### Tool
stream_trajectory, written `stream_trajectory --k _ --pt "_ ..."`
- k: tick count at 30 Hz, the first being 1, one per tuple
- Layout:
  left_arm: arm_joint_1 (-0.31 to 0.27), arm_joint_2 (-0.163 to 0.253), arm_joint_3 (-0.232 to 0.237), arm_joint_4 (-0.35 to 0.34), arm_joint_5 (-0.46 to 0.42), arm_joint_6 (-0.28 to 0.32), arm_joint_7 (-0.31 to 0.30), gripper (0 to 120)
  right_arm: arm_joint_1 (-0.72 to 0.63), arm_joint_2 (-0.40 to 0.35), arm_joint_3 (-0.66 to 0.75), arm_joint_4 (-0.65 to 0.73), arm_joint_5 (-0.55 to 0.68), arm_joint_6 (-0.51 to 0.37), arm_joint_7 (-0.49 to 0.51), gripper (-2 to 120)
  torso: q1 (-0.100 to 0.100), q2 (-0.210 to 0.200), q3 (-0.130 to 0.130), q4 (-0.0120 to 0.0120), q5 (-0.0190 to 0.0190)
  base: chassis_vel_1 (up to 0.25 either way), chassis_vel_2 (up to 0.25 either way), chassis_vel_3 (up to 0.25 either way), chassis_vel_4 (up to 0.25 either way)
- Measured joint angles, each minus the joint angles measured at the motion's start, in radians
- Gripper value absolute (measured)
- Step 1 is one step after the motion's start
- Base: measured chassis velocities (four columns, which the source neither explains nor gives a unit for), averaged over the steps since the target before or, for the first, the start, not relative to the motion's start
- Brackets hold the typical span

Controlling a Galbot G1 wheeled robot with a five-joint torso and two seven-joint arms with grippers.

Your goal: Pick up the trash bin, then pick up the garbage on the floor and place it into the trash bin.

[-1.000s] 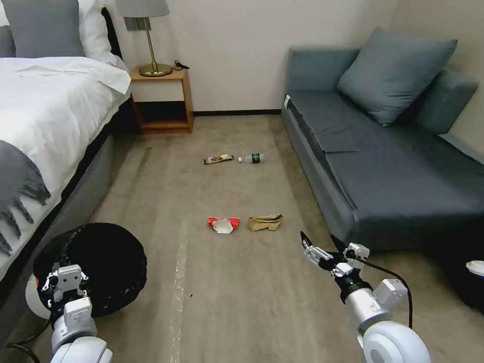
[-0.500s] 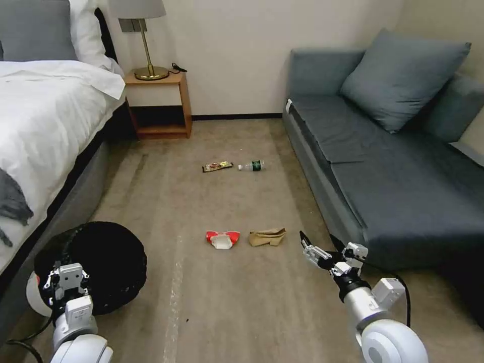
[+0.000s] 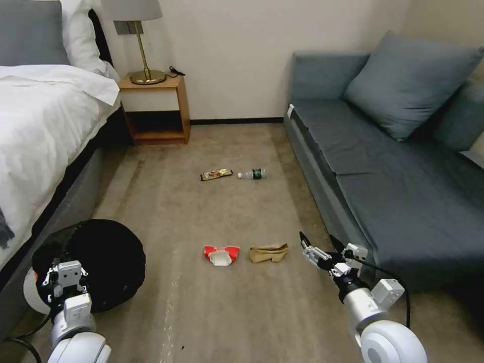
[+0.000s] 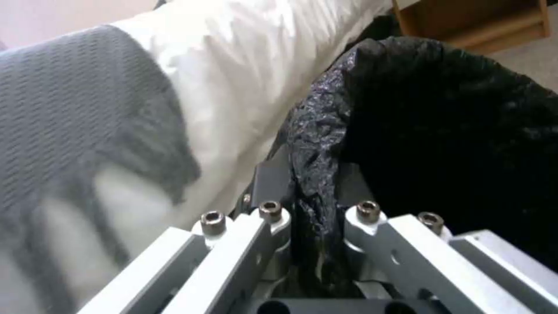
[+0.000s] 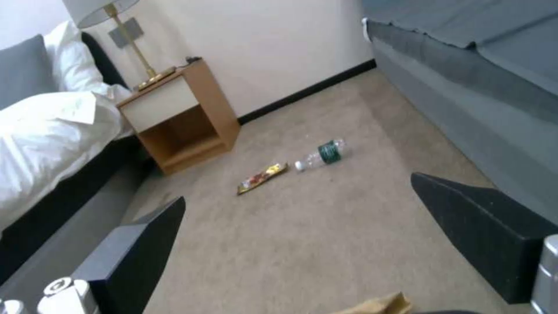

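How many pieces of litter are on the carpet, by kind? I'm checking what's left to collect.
Packets or wrappers: 2, the red-and-white packet and the snack wrapper
Paper bags: 1, the brown paper bag
Bottles: 1, the clear bottle
Total: 4, all on the floor, none in the trash bin held by the left gripper.

- The trash bin (image 3: pixel 96 262): low, round, white-bodied, lined with a crinkly black bag, tilted beside the bed.
- Red-and-white crumpled packet (image 3: pixel 221 253) lies on the floor, the crumpled brown paper bag (image 3: pixel 268 252) just beside it.
- Farther off, a gold-brown snack wrapper (image 3: pixel 216 174) lies flat, near the small clear bottle (image 3: pixel 253 174) with its green label, on its side.
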Motion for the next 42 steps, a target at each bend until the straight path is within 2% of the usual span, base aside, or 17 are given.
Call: stream_trajectory --k 24,29,34,36,38,39,41,42 --pt "-0.027 0.000 0.031 0.020 0.000 -0.007 0.002 0 0.007 0.000 -0.010 -0.018 -0.007 0.003 -0.002 100 0.000 0.000 0.000 0.0000 -0.0002 -0.138 0.137 0.137 -0.134" --pt "-0.037 -0.001 0.045 0.036 0.000 -0.025 0.012 0 0.024 -0.013 -0.022 -0.033 -0.010 -0.008 -0.002 100 0.000 0.000 0.000 -0.0002 -0.0002 -0.043 0.054 0.041 -0.036" --pt "-0.038 0.004 0.045 0.044 -0.001 -0.061 0.036 0 0.062 -0.065 -0.049 -0.065 -0.035 -0.028 -0.012 100 0.000 0.000 0.000 -0.0001 0.0000 0.000 0.000 0.000 0.000" --pt "-0.035 0.014 0.039 0.045 -0.003 -0.084 0.058 0 0.136 -0.147 -0.092 -0.101 -0.042 -0.045 -0.040 100 0.000 0.000 0.000 -0.0002 0.0001 0.000 0.000 0.000 0.000" --pt "-0.033 0.016 0.037 0.045 -0.004 -0.087 0.062 0 0.155 -0.167 -0.103 -0.108 -0.040 -0.048 -0.049 100 0.000 0.000 0.000 -0.0002 0.0001 0.000 0.000 0.000 0.000" --pt "-0.028 0.020 0.030 0.036 -0.010 -0.089 0.073 0 0.212 -0.224 -0.141 -0.131 -0.030 -0.055 -0.077 100 0.000 0.000 0.000 -0.0001 0.0000 0.000 0.000 0.000 0.000" --pt "-0.023 0.029 0.020 0.024 -0.020 -0.091 0.087 0 0.292 -0.289 -0.204 -0.160 -0.023 -0.070 -0.126 100 0.000 0.000 0.000 0.0000 -0.0001 0.000 0.000 0.000 0.000" --pt "-0.023 0.029 0.020 0.024 -0.020 -0.091 0.087 0 0.292 -0.289 -0.204 -0.160 -0.023 -0.070 -0.126 100 0.000 0.000 0.000 0.0000 -0.0001 0.000 0.000 0.000 0.000"
